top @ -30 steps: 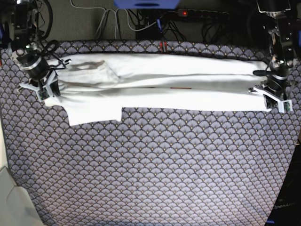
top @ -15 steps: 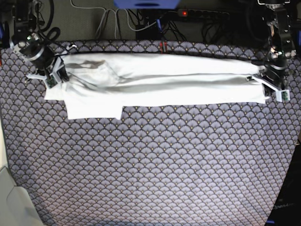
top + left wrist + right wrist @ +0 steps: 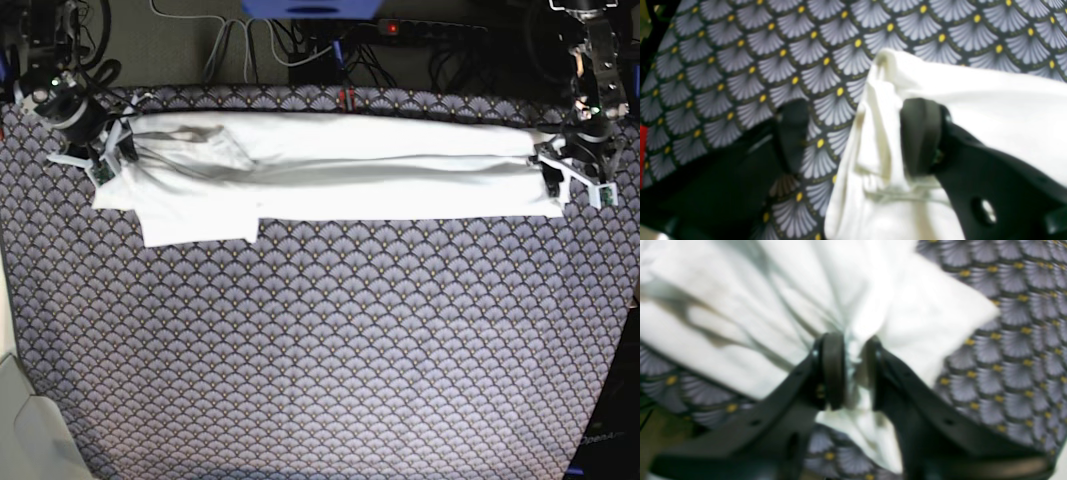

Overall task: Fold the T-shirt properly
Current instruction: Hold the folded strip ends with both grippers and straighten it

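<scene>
At the far right corner of the table point(image 3: 320, 380), the left pincer point(image 3: 857, 136) stands with its 2 jaws wide apart: 1 pad lies against the shirt point(image 3: 330, 165), the other sits over bare patterned cloth, with a bunched white edge between them. Nothing is squeezed; the cloth lies loose in the gap. Across at the far left corner, the right pincer point(image 3: 853, 370) has its jaws much closer, a pinch of white fabric gathered between the pads point(image 3: 833, 370); whether it is truly clamped I cannot tell, as that view is blurred. Between the two, the shirt lies folded into 1 long band along the table's back edge, plain white side up, with 1 sleeve flap jutting toward the near side by the right pincer. Scallop-patterned cloth covers the table; cables point(image 3: 300, 45) hang behind it.
</scene>
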Robot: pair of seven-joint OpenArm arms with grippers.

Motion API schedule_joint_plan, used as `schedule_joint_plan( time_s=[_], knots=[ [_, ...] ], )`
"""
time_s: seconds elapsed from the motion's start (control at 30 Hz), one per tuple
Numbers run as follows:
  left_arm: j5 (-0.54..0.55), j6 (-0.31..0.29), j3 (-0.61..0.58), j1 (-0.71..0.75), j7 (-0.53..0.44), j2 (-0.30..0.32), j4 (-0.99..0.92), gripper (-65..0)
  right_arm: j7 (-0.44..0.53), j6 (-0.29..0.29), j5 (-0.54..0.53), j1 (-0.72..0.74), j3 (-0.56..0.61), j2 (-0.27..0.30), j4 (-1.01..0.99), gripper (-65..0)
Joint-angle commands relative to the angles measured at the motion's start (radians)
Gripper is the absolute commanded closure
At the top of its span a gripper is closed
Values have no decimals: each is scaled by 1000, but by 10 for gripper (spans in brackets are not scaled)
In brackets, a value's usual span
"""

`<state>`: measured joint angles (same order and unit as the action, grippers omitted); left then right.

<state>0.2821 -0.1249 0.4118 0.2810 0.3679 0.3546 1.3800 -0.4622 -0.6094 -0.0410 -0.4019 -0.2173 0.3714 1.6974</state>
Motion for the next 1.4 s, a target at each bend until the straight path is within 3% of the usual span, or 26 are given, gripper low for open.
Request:
schedule_joint_plan(
  time_s=[0.0, 0.13, 0.37, 0.83, 1.0, 1.37],
  knots=[
    [3, -2, 8, -12, -14, 19, 19, -441, 13, -2, -7, 5, -14, 16, 19, -195],
    [3, -2, 8, -19, -14, 28, 12, -441, 13, -4, -7, 5, -46, 15, 37, -227],
    [9, -2, 8, -27, -14, 44, 11, -441, 7, -4, -6, -1, -98, 11, 108, -225],
    [4, -2, 9, -27, -14, 44, 9, -441, 6, -4, -1, -5, -98, 34, 100, -229],
    [3, -2, 58, -29, -14, 44, 9, -441, 9, -4, -1, -30, -100, 42, 79, -229],
    [3, -2, 60, -42, -14, 44, 9, -441, 10, -4, -4, -30, -245, 53, 77, -227]
  ],
)
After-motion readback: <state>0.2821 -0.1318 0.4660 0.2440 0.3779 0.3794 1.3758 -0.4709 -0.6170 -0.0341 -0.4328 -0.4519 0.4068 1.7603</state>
